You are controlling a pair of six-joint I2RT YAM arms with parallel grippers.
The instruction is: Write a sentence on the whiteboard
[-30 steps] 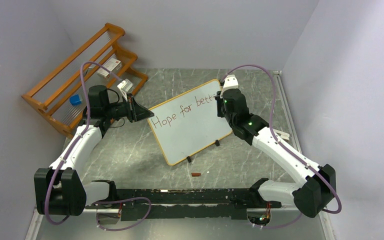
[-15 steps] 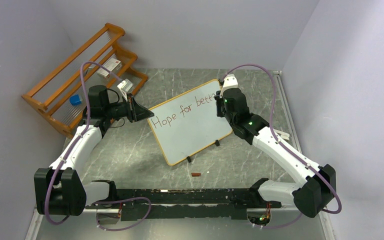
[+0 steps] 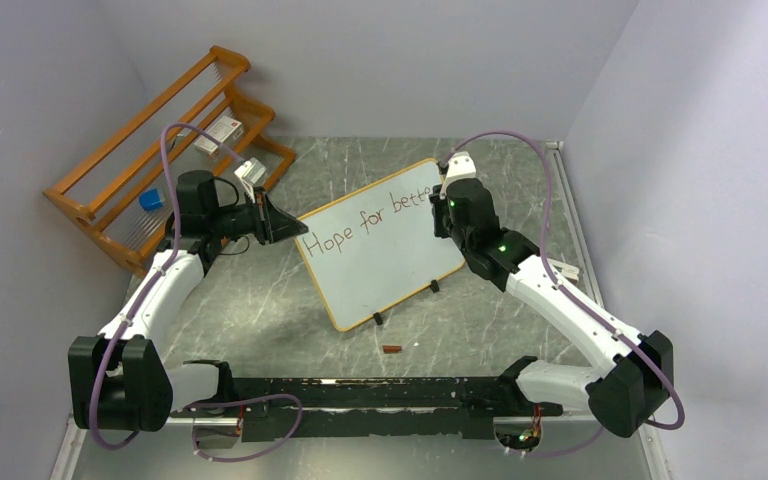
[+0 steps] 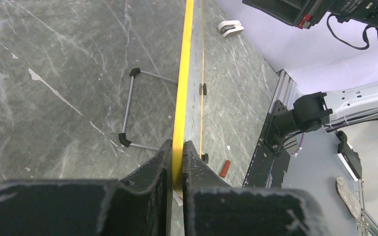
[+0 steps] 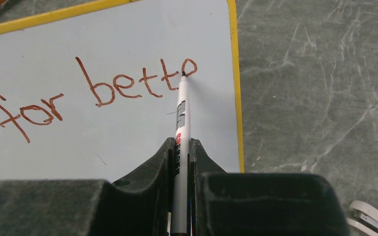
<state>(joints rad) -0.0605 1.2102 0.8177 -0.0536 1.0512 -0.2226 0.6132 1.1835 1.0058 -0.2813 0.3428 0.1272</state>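
The whiteboard [image 3: 380, 245] stands tilted on two small black feet in the middle of the table. It bears the sentence [image 3: 360, 222] in one slanted row, reading "Hope for bett" and part of an "e". My left gripper [image 3: 285, 226] is shut on the board's left edge; the left wrist view shows the yellow rim [image 4: 182, 88] between the jaws. My right gripper [image 3: 447, 196] is shut on a white marker [image 5: 181, 132]. The marker's tip touches the board at the half-drawn "e" [image 5: 189, 68], near the right rim.
An orange wooden rack [image 3: 165, 150] with small boxes stands at the back left. A red marker cap [image 3: 392, 349] lies in front of the board. A white object [image 3: 565, 268] lies right of the right arm. Walls close in the sides.
The right gripper and marker have shifted very slightly at the end of the written row. The left arm and board have not moved.
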